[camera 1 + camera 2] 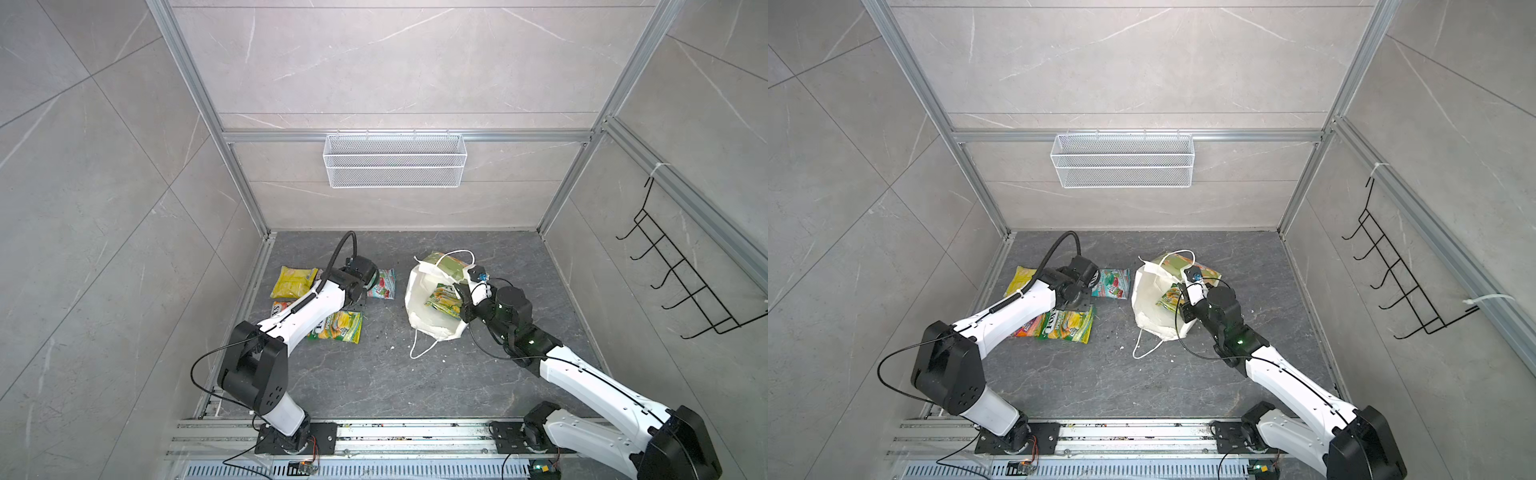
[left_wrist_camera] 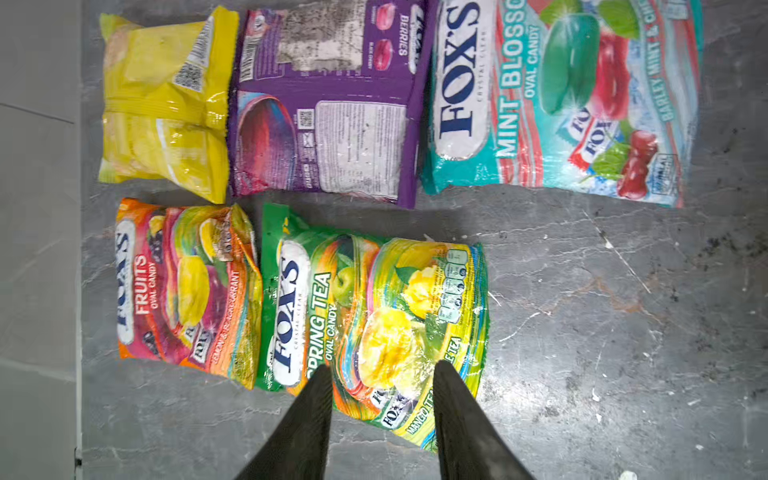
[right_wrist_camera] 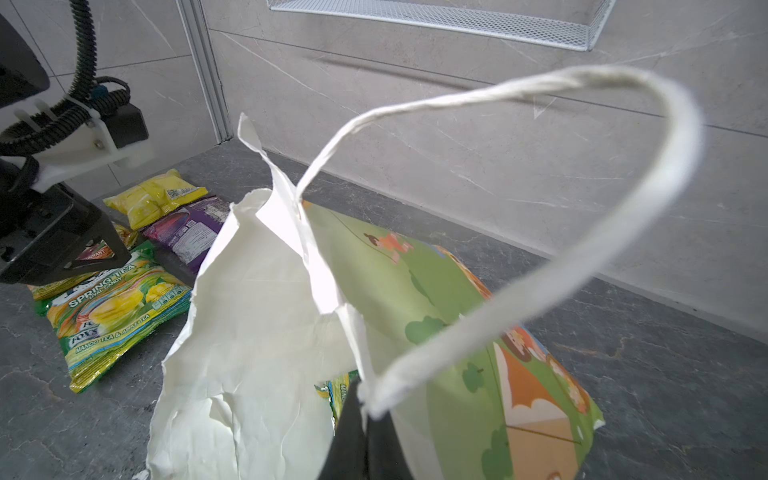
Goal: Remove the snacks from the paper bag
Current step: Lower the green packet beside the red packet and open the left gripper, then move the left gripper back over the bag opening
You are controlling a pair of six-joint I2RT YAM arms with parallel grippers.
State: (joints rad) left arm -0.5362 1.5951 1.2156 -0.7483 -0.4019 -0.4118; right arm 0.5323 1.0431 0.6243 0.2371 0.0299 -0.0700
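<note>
Five snacks lie flat on the dark floor, seen in the left wrist view: yellow [image 2: 166, 99], purple [image 2: 328, 104], teal-red [image 2: 557, 95], orange-red [image 2: 183, 286] and green-yellow [image 2: 374, 307]. My left gripper [image 2: 384, 368] hovers open over the green-yellow packet's lower edge, holding nothing. The paper bag [image 1: 430, 320] [image 1: 1152, 307] stands to the right, mouth facing up. Another green-yellow packet [image 1: 442, 300] [image 3: 338, 392] sits inside it. My right gripper [image 3: 365, 415] is shut on the bag's rim, at the base of its cord handle [image 3: 540, 95].
A white wire mesh basket [image 1: 395, 160] hangs on the back wall. A black wire hook rack [image 1: 681, 282] is fixed to the right wall. The bag's second cord handle [image 1: 422, 351] trails on the floor. Aluminium rails [image 1: 395, 432] run along the front edge.
</note>
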